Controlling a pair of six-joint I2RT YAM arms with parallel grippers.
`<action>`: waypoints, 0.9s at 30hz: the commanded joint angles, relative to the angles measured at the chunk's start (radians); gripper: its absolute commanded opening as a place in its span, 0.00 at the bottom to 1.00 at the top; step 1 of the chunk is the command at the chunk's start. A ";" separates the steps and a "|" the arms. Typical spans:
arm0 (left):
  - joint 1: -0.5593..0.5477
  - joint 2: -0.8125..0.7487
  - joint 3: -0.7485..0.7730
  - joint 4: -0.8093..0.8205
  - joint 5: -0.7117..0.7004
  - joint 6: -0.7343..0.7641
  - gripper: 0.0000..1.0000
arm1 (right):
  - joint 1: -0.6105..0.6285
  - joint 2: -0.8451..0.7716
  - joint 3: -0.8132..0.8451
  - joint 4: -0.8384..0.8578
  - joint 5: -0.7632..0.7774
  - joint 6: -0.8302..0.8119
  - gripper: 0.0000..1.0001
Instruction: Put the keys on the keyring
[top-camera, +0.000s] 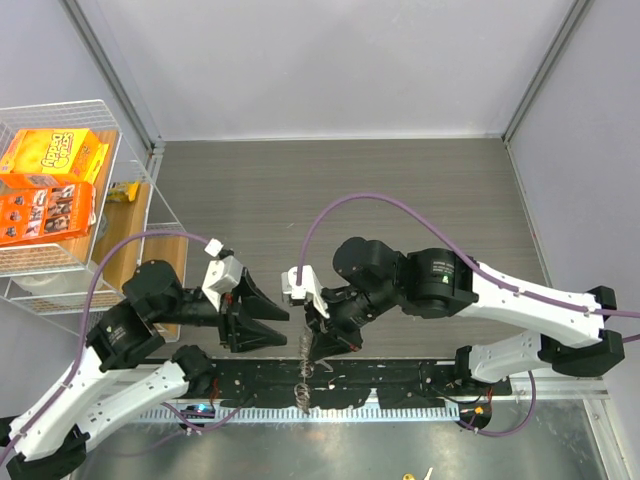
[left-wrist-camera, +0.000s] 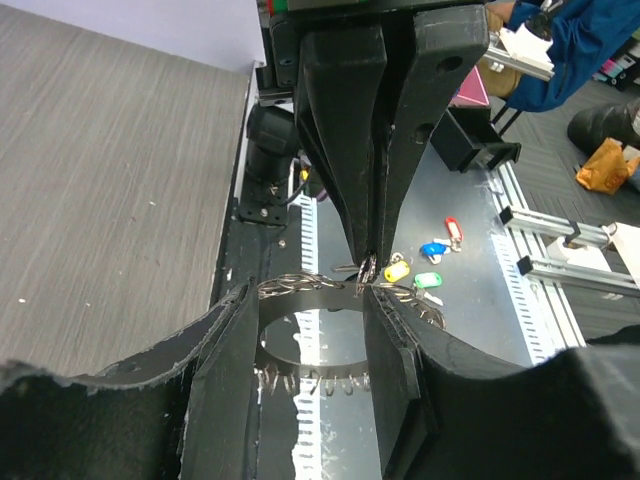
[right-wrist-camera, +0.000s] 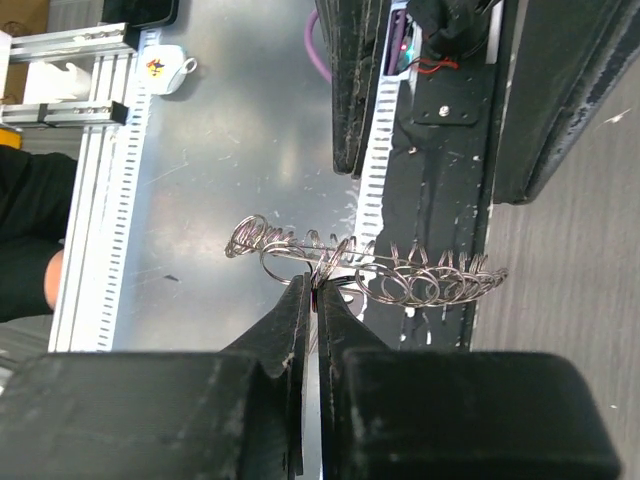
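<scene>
right end effector (right-wrist-camera: 316, 287) pinches keyring (right-wrist-camera: 420, 280); left end effector (left-wrist-camera: 310, 300) spread apart

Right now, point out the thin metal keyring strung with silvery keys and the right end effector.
thin metal keyring (right-wrist-camera: 395, 280): right wrist view, key loops.
right end effector (right-wrist-camera: 316, 285): right wrist view, between fingertips.

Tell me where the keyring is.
Top view, bottom centre: the keyring hangs pinched by the right gripper, beside the open left gripper, at the near edge of the table.
</scene>
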 joint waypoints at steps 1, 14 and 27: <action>-0.003 0.017 0.027 -0.024 0.054 0.034 0.50 | -0.018 0.000 0.004 0.039 -0.082 0.055 0.06; -0.016 0.042 -0.002 -0.029 0.114 0.059 0.47 | -0.110 0.072 0.017 0.128 -0.212 0.066 0.06; -0.016 0.065 0.007 -0.063 0.106 0.097 0.46 | -0.121 0.126 0.098 0.085 -0.237 0.023 0.06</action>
